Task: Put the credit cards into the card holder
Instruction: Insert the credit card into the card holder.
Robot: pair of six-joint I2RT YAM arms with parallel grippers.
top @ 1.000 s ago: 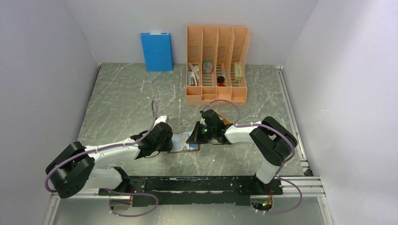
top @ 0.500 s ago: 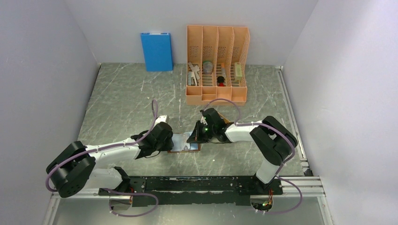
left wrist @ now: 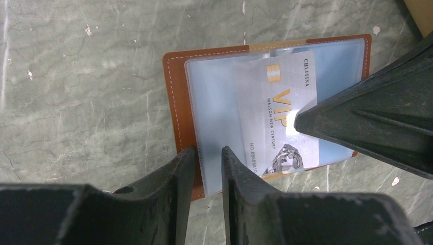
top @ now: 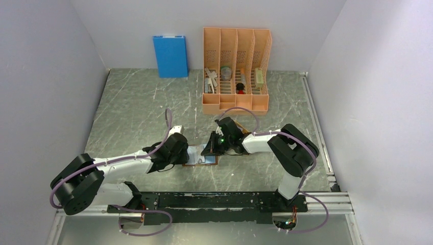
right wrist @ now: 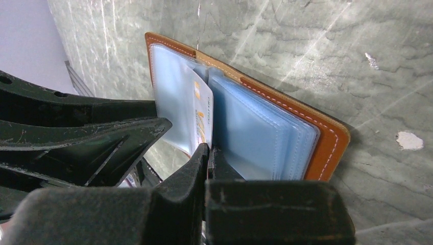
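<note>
The brown card holder [top: 203, 162] lies open on the table between my arms, its bluish clear sleeves facing up [left wrist: 173, 92] [right wrist: 327, 148]. A silvery credit card [left wrist: 286, 97] printed "VIP" sits partly inside a sleeve, and its edge shows in the right wrist view [right wrist: 201, 115]. My right gripper [right wrist: 208, 150] [top: 210, 149] is shut on the card's near end. My left gripper [left wrist: 207, 158] [top: 186, 155] is closed narrowly on the holder's left edge, with the sleeve edge between its fingertips. No other cards are in view.
A tall orange desk organizer [top: 236, 71] with small items stands at the back. A blue box [top: 170, 55] leans on the back wall to its left. A tan edge [left wrist: 421, 13] shows beside the right arm.
The right gripper has shifted slightly left with the card, further over the holder. The left arm has not visibly moved.
</note>
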